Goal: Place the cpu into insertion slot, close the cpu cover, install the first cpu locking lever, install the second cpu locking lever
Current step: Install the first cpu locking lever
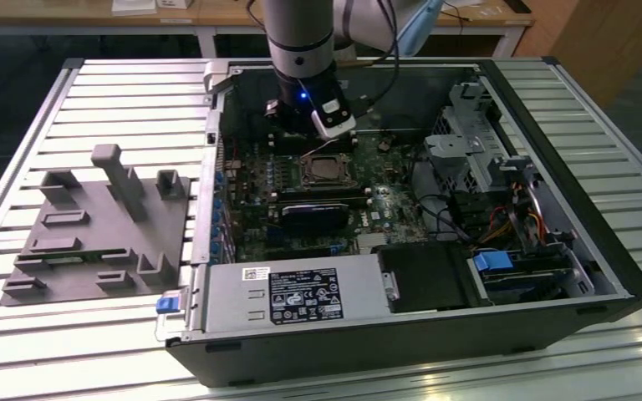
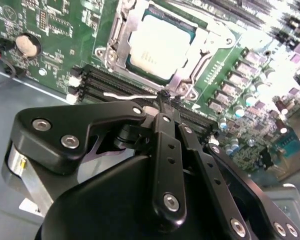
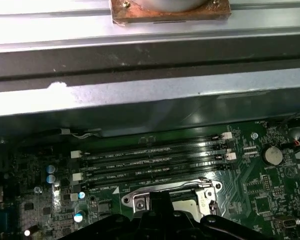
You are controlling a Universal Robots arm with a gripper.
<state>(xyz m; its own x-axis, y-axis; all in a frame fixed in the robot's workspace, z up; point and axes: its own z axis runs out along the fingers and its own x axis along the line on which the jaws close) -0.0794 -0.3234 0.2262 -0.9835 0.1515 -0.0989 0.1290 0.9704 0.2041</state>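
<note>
The gripper (image 1: pixel 318 149) is positioned inside the case (image 1: pixel 602 246) in the exterior view, at 12 o'clock from the cpu (image 1: pixel 323 171). In the second wrist view, its fingers (image 2: pixel 166 131) are closed on a locking lever (image 2: pixel 130 94). The cpu is seated in the insertion slot (image 2: pixel 126 52) beneath the lowered cpu cover (image 2: pixel 204 52). In the first wrist view, memory slots (image 3: pixel 155 160) are seen beside the cpu cover.

Bright glare on the slatted table (image 1: pixel 109 92), perhaps overhead; dimness inside the case (image 1: pixel 410 342).
</note>
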